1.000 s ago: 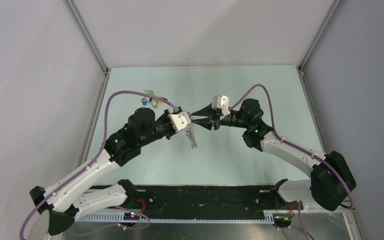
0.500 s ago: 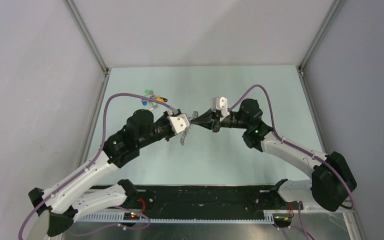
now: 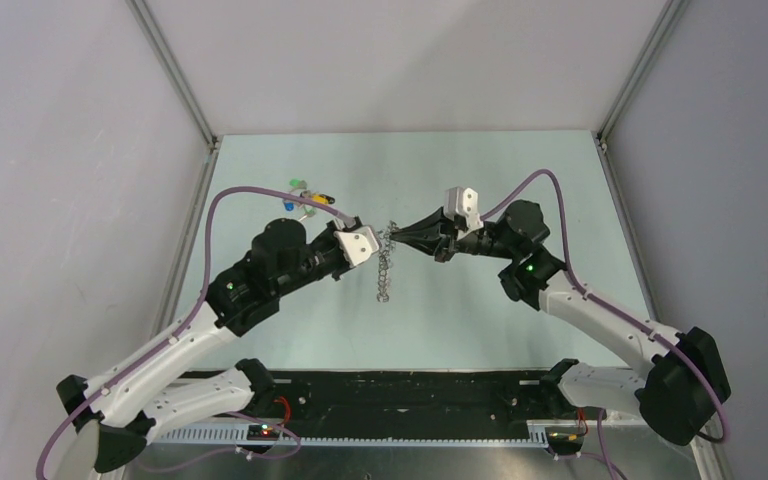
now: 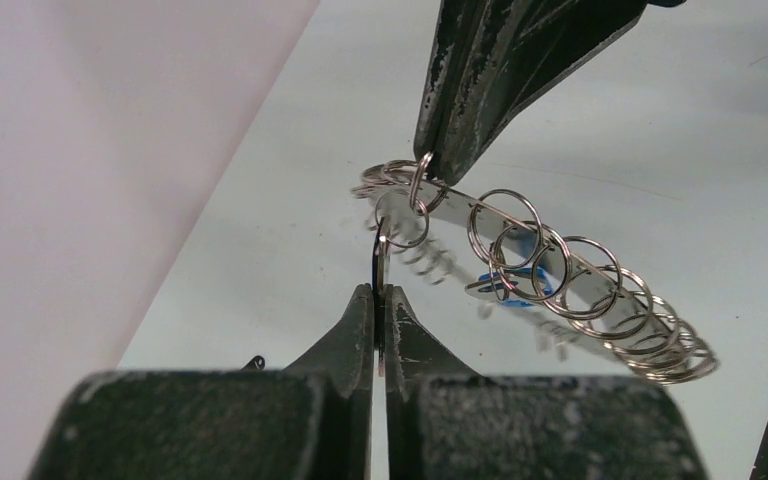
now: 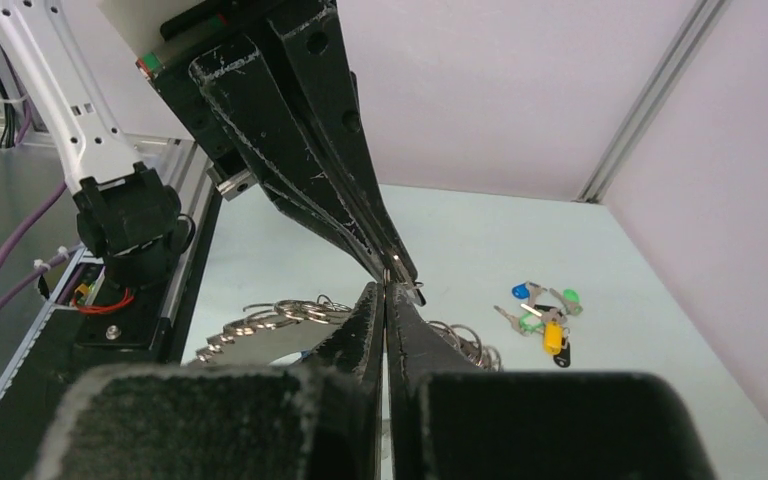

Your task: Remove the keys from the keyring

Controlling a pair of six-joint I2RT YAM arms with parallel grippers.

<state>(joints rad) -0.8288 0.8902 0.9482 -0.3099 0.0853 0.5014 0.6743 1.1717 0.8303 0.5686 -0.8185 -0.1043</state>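
The keyring [image 3: 385, 265] is held above the table between both grippers. In the left wrist view it is a flat silvery ring [image 4: 600, 290] frilled with small wire loops. My left gripper [image 4: 379, 291] is shut on a thin metal piece [image 4: 376, 262], seen edge-on, which hangs from a small loop. My right gripper [image 5: 384, 288] is shut on the keyring's rim [image 5: 260, 335], and its fingers [image 4: 460, 110] come down from above in the left wrist view. The blue key [image 4: 520, 290] hangs under the ring. In the top view the left gripper [image 3: 377, 245] and right gripper [image 3: 398, 236] nearly touch.
A loose cluster of green, blue and yellow keys [image 3: 303, 197] lies on the table at the far left, also in the right wrist view [image 5: 545, 320]. Grey walls with metal corner posts [image 3: 175, 75] enclose the pale table [image 3: 520, 170].
My right arm has drawn back to the right. The keyring has swung and now hangs as a straight chain-like line below the two gripper tips. My left arm has barely moved.
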